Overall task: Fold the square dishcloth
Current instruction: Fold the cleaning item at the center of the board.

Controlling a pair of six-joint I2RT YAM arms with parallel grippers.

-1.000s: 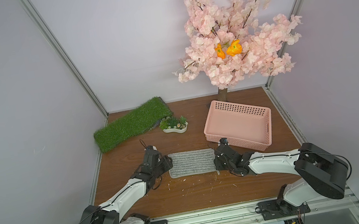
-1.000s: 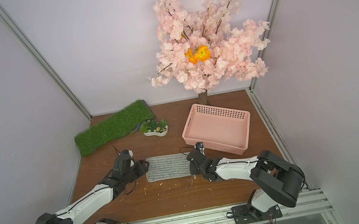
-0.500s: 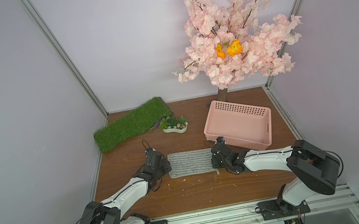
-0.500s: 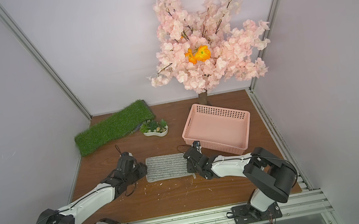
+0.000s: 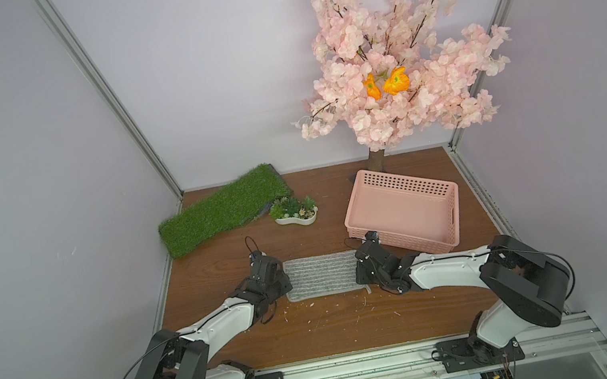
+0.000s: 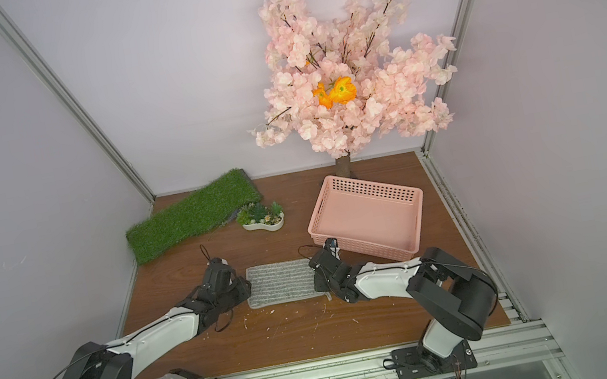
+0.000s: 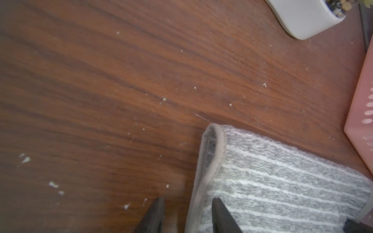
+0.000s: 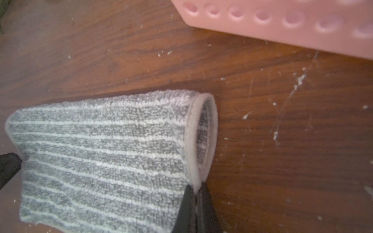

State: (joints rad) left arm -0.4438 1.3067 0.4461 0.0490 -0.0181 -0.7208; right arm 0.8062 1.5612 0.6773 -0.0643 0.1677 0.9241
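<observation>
the square dishcloth (image 5: pixel 320 280) lies near the middle of the tabletop (image 5: pixel 319 335), doubled into a striped grey rectangle between the two arms. at its left end, the left tool (image 7: pixel 187 199) is spread astride the hem, one finger over the terry and one over bare wood. at its right end, the right tool (image 8: pixel 196 189) is pressed together, pinching the hem of that edge. the cloth looks soft, light and floppy. it would likely sag between holds, so the firmer hemmed edges and corners seem the best places to grip. the dark wood-grain surface is speckled with pale crumbs. behind, left to right, are a green grass mat (image 5: pixel 221 213), a small white planter (image 5: pixel 295 214), a pink basket (image 5: pixel 401 181) and a pink blossom tree (image 5: pixel 398 68) against plain pale walls.
</observation>
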